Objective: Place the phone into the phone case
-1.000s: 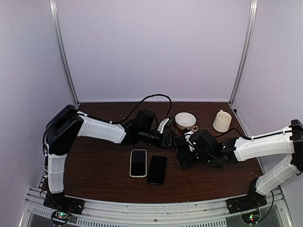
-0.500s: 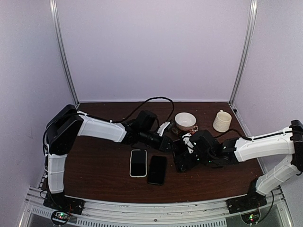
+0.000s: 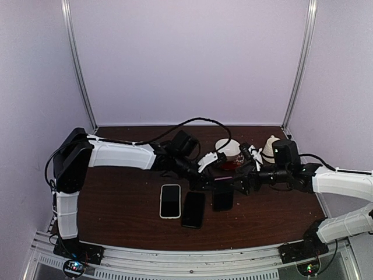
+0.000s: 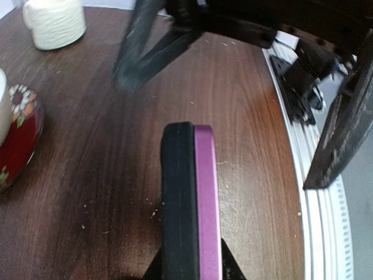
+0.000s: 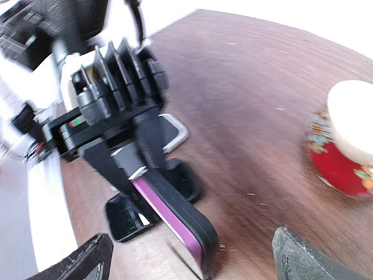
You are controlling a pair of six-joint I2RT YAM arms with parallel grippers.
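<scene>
My left gripper is shut on a purple phone in a black case and holds it on edge, its lower end at the tabletop. In the left wrist view the phone in its case runs straight out from my left gripper, with the black case on the left and the purple edge on the right. My right gripper is open and empty just right of the phone, not touching it. In the right wrist view its fingers stand wide apart on either side of the phone.
A white-rimmed phone and a black phone or case lie flat left of the held phone; they also show in the right wrist view. A red floral bowl and a cream cup stand behind.
My right gripper has risen beside the phone, now fully open. My left gripper has turned and now holds the cased phone alone.
</scene>
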